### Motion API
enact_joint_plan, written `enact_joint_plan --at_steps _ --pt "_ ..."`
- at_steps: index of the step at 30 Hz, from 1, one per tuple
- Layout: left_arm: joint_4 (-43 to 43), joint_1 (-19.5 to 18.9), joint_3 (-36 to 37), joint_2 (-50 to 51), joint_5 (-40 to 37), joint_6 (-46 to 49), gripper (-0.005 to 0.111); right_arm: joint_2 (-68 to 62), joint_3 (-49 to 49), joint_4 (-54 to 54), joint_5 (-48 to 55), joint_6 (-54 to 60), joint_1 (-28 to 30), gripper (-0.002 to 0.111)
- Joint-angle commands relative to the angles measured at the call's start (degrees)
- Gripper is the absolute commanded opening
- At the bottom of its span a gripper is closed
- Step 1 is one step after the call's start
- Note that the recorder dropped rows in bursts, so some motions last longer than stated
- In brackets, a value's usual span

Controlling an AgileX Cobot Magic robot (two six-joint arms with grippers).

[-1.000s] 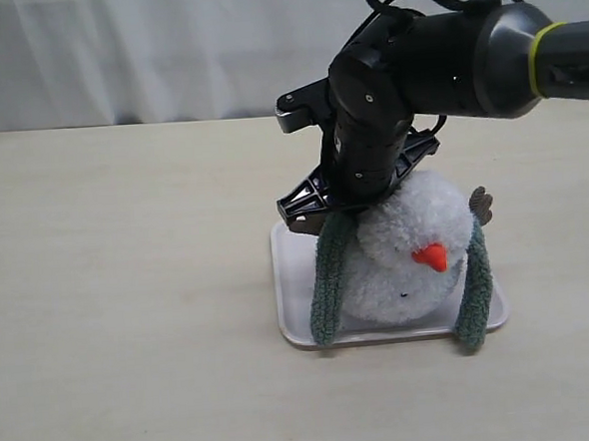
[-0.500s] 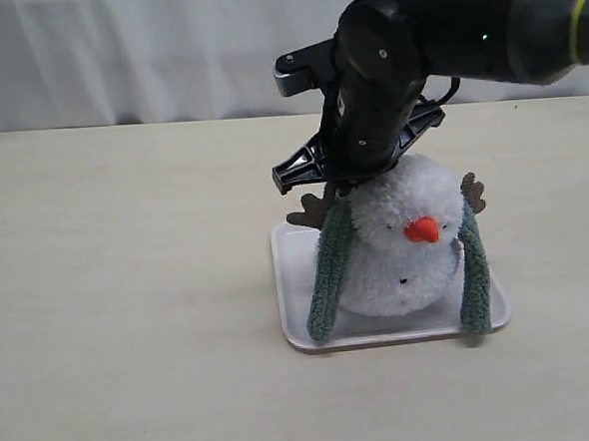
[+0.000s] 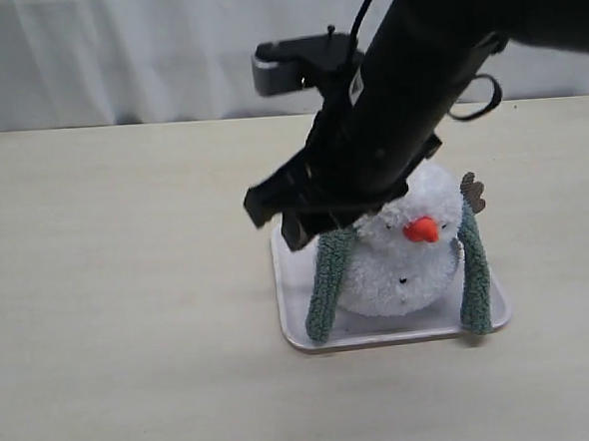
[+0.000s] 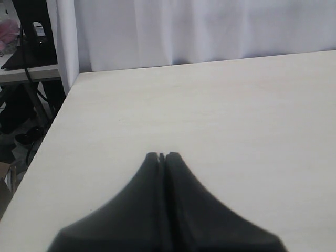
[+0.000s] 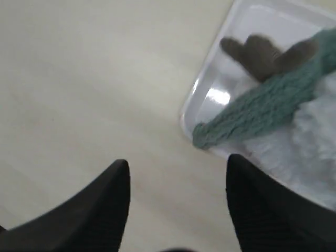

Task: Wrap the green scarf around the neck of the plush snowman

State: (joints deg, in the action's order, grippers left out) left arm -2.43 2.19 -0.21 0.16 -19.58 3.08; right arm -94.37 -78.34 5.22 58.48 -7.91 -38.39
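fig. plush snowman (image 3: 407, 264) upright on a white tray (image 3: 290, 281), toward 4 o'clock on the desk (image 3: 129, 291) in the exterior view. the green scarf (image 3: 330, 283) passes behind the head, and its two ends hang down the front at the snowman's 9 and 3 o'clock, uncrossed. right claw (image 5: 176, 165), jaws apart and empty, is near the 9 o'clock end. left claw (image 4: 162, 155) is closed, well apart. step judged: letting go after draping. next move likely calls for grasping one end and carrying it across the front of the neck.

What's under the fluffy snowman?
A white tray is under the plush snowman; its rim shows at the front and sides. The green scarf hangs down to it on both sides. The snowman's body hides the tray's middle.
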Motion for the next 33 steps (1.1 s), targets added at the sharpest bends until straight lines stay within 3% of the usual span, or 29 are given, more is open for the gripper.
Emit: enact_joint_plan --at_steps 1,5,10,14,21,25,29,33 --pt "0.0 0.6 0.2 -0.2 0.6 -0.1 0.000 0.7 7.5 -5.2 -4.7 -4.5 -4.0 0.053" --pt "0.0 0.6 0.2 -0.2 0.6 -0.1 0.000 0.2 13.6 -14.0 -9.5 -14.2 -5.1 0.055" --pt "0.0 0.6 0.2 -0.2 0.6 -0.1 0.000 -0.1 20.5 -18.1 -21.5 -22.8 -5.1 0.068" --pt "0.0 0.6 0.2 -0.2 0.6 -0.1 0.000 -0.4 22.4 -16.8 -30.2 -24.5 -5.1 0.066" --pt "0.0 0.6 0.2 -0.2 0.6 -0.1 0.000 -6.1 22.5 -17.8 -33.8 -28.4 -2.3 0.065" --pt "0.0 0.6 0.2 -0.2 0.6 -0.1 0.000 -9.5 22.5 -18.2 -40.9 -28.9 -1.7 0.065" --pt "0.0 0.6 0.2 -0.2 0.6 -0.1 0.000 -11.7 22.5 -19.4 -41.9 -28.9 -1.7 0.043" --pt "0.0 0.6 0.2 -0.2 0.6 -0.1 0.000 -11.6 22.5 -22.9 -37.6 -28.8 -1.7 0.004"
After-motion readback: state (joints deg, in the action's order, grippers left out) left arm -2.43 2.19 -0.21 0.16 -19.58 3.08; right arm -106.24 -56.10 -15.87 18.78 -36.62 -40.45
